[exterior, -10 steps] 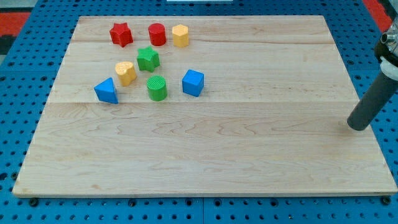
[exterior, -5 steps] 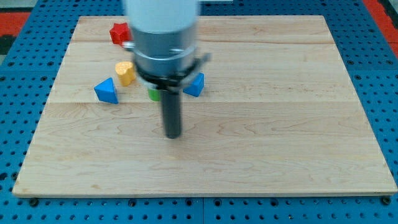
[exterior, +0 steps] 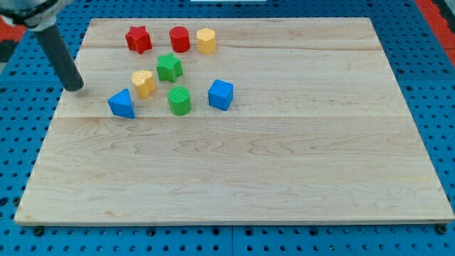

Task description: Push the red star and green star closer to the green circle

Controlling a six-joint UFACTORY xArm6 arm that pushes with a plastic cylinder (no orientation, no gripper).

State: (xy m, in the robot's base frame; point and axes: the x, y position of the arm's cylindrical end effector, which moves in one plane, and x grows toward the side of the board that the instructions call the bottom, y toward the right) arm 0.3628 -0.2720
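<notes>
At the far left edge of the wooden table [exterior: 284, 178], my tip [exterior: 74, 88] rests on the surface, with the dark rod rising toward the view's top left corner. There are no jaws on this arm, only the bare rod, so it holds nothing and touches no block.

Just right of my tip, and a little nearer, sits the blue pyramid-like block [exterior: 121, 104]. Right of that and slightly farther stands the orange heart-shaped block [exterior: 143, 82].

Farther back, in the far row, the red star [exterior: 138, 38] lies well apart from my tip, to its right. It heads a row with the red cylinder [exterior: 179, 39] and the orange block [exterior: 206, 40] beside it, the orange block's shape being hard to tell.

Below that row, the green star [exterior: 169, 67] sits just beyond the green circle [exterior: 180, 100], near it but not touching. The blue cube [exterior: 221, 94] lies just right of the green circle.

My tip's place at the left suggests a set-up for getting behind the red star, which is the farther of the two stars from the green circle. That push looks awkward, since the green star and the orange heart-shaped block lie between the red star and the green circle.
</notes>
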